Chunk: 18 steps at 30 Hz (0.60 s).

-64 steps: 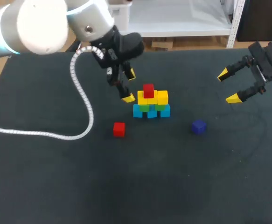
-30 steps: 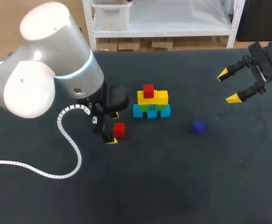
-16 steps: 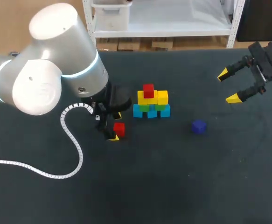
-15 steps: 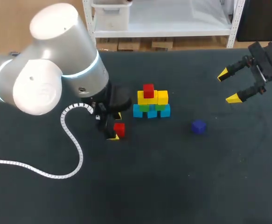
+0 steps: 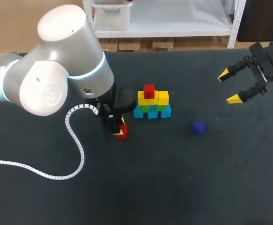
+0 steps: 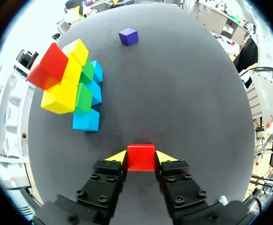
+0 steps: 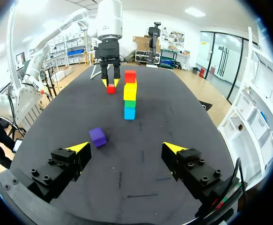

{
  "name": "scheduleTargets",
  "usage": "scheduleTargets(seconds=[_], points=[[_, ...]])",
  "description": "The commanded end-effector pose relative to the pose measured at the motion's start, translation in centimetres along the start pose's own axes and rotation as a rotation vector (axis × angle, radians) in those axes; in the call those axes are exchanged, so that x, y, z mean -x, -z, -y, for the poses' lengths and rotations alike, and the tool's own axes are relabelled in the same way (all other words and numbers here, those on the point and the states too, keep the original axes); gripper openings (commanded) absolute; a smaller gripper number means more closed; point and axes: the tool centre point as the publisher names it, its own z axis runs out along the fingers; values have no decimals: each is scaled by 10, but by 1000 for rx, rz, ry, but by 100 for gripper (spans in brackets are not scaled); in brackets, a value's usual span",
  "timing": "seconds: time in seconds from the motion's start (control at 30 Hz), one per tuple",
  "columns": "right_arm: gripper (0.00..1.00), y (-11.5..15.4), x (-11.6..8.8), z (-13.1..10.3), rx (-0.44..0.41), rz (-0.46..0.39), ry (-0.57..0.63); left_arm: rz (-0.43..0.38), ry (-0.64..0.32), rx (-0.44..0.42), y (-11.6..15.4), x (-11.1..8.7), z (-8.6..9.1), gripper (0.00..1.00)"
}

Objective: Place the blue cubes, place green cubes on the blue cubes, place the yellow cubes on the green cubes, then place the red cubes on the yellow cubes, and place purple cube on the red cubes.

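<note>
A loose red cube (image 6: 141, 157) lies on the dark table left of the stack, and my left gripper (image 6: 141, 159) is shut on it, one yellow tip against each side. In the head view this cube (image 5: 122, 133) peeks out under the left gripper (image 5: 119, 129). The stack has blue cubes (image 5: 152, 113) at the base, green cubes (image 5: 148, 108) on them, yellow cubes (image 5: 163, 97) above and one red cube (image 5: 149, 90) on top. A purple cube (image 5: 199, 127) lies alone to the stack's right. My right gripper (image 5: 230, 86) hangs open at the far right, above the table, with the purple cube (image 7: 97, 137) ahead of it.
A white coiled cable (image 5: 75, 150) from my left arm trails over the table's left part. The table's dark top (image 5: 173, 178) stretches bare toward the front.
My left gripper has moved down and its fingers have come together onto the loose red cube. The right arm, the stack and the purple cube have not moved.
</note>
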Motion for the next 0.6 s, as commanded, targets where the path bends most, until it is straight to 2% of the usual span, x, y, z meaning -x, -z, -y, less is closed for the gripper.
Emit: scheduleTargets(seconds=[0.03, 0.33, 0.47, 0.6], points=[[100, 0, 0, 0, -1, 1, 1, 13, 4, 28, 14, 4, 20, 0], [100, 0, 0, 0, -1, 1, 1, 27, -10, 29, 26, 49, 60, 0], [100, 0, 0, 0, -1, 1, 1, 47, -12, 31, 29, 71, 65, 0], [100, 0, 0, 0, -1, 1, 1, 55, -60, 27, 28, 94, 64, 0]])
